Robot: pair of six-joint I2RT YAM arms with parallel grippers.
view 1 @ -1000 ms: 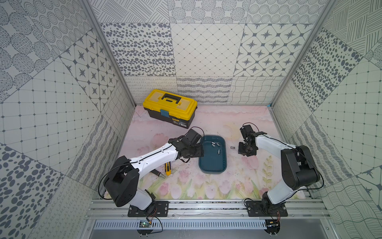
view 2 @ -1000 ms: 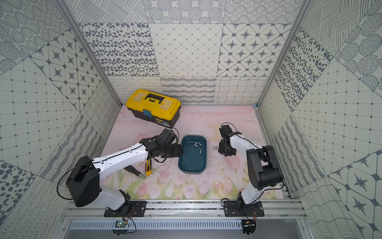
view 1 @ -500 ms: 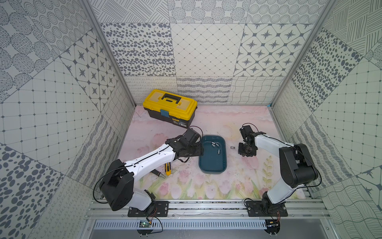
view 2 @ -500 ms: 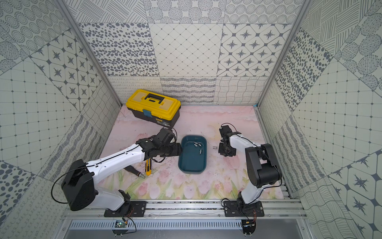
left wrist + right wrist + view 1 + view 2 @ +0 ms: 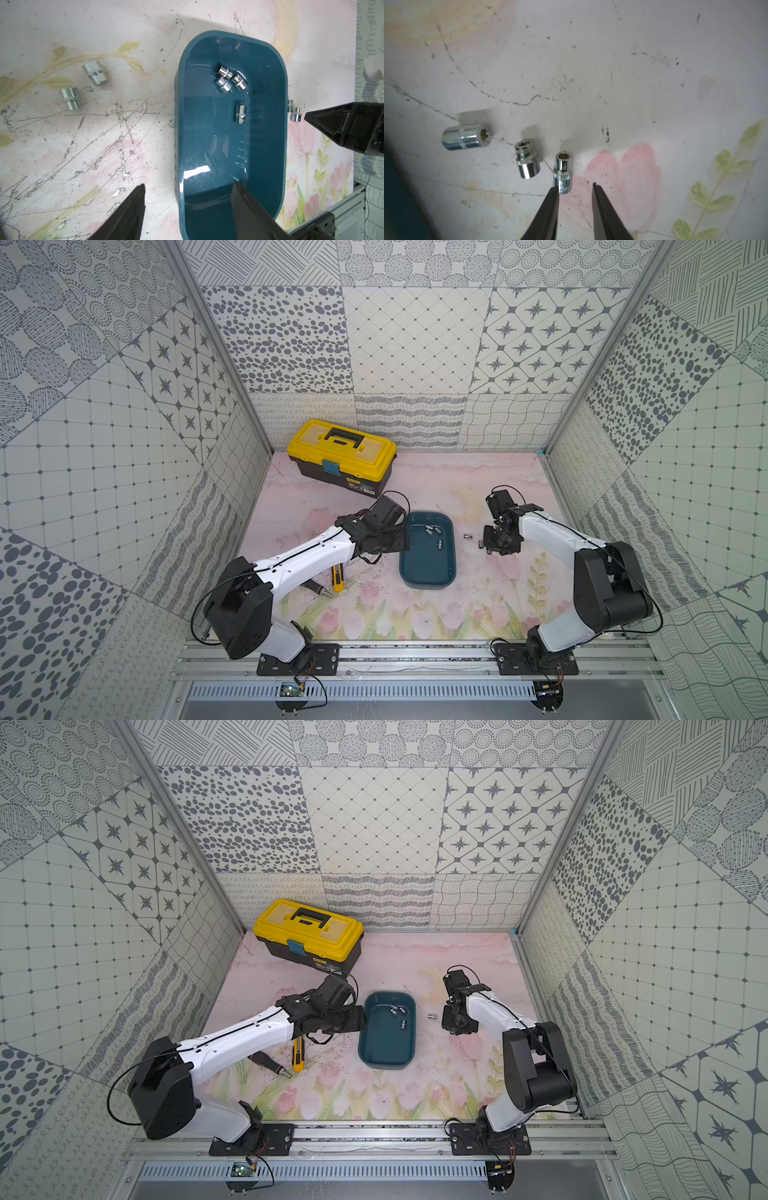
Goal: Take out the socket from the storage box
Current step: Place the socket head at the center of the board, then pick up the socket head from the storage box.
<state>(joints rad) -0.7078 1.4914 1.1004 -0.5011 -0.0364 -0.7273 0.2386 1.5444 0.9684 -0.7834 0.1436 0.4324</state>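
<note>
Storage box point(image 5: 216, 149) isn't emptied yet: four sockets can be counted inside. A lone socket point(image 5: 240, 114) is lying flat by the long wall on the right arm's side, its long axis running along the box's length. A cluster of three point(image 5: 223, 85) is bunched toward the far end.

The right hand point(image 5: 575, 186) is held over the tabletop point(image 5: 612, 72) just outside that same wall, fingers slightly apart with nothing pinched. A small socket point(image 5: 563, 174) is lying on the tabletop right at one fingertip, with two others point(image 5: 527, 159) beside it.

The left hand point(image 5: 188, 184) is spread wide and straddles the opposite long wall, one finger inside the box and one outside, not clamped on it.

The lone socket sits between both hands, so either could probably be used. Open floor is seen around it except on the wall side, so the fingers would likely need to be set across its short width, then lifted over the low wall. The cluster looks trickier, being packed so close.
</note>
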